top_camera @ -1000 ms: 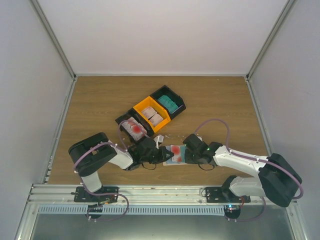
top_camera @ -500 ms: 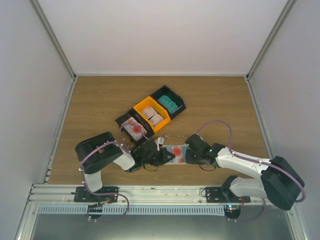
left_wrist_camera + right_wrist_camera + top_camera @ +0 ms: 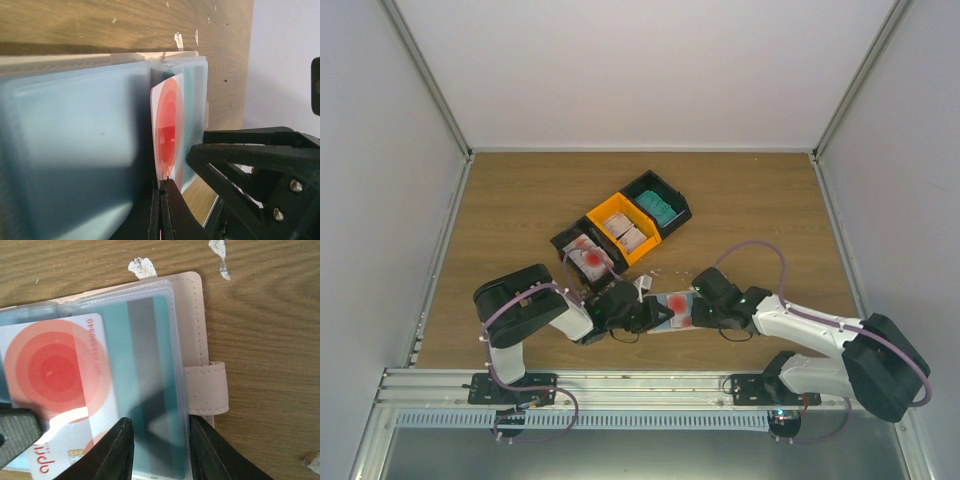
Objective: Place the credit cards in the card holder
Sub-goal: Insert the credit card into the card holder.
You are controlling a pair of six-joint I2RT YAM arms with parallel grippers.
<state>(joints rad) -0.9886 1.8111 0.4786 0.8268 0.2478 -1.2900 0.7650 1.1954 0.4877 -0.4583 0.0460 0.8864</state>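
The white card (image 3: 167,125) with red rings sits partly under a clear sleeve (image 3: 177,340) of the card holder (image 3: 194,305), beside a teal card (image 3: 145,360) that is fully in its sleeve. Your left gripper (image 3: 161,197) pinches the white card by its edge, fingers pressed together on it. Your right gripper (image 3: 161,435) straddles the sleeve's edge with fingers apart. They do not clamp it. The holder lies open on the table (image 3: 750,200) near the front middle, with the left gripper at 9 o'clock and the right at 3 o'clock, and the bins (image 3: 620,225) at 11 o'clock.

Card (image 3: 50,370) partly in card holder (image 3: 196,315), bins (image 3: 623,226) behind.
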